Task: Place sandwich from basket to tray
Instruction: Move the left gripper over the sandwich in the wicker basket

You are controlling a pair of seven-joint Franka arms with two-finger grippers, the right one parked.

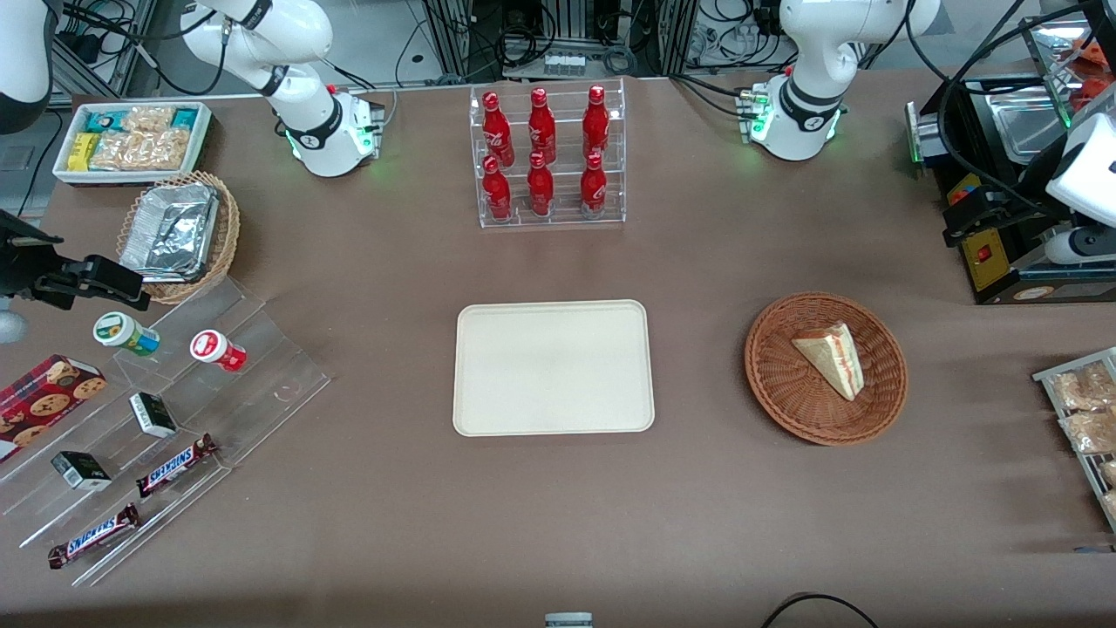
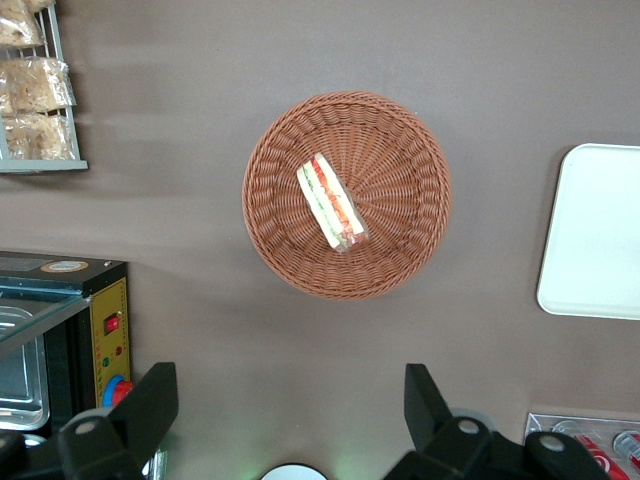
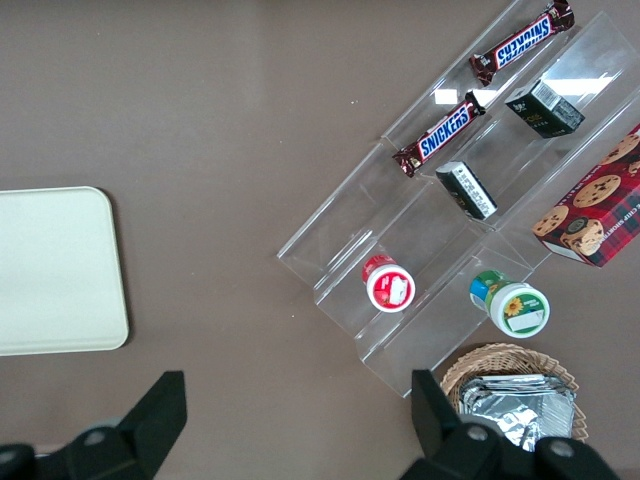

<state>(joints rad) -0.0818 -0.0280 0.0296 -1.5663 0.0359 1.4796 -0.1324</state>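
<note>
The sandwich sat in the basket, a bit off-centre toward the rim farther from the front camera, lying on its side. Its long striped edge ran diagonally across the weave, so I'd guess the wrist needed a twist to get the fingers across the narrow way.

The gripper hung well above the table, farther from the camera than the basket and toward the working arm's end, near the black appliance. Jaws were wide open, nothing in them, and the sandwich was well clear of them, not between them yet.

The tray lay bare at mid-table, beside the basket toward the parked arm's end, with just open tablecloth between the two. The bottle rack stood farther from the camera than the tray and the snack rack was off at the parked arm's end, neither looking like it'd block the carry.
</note>
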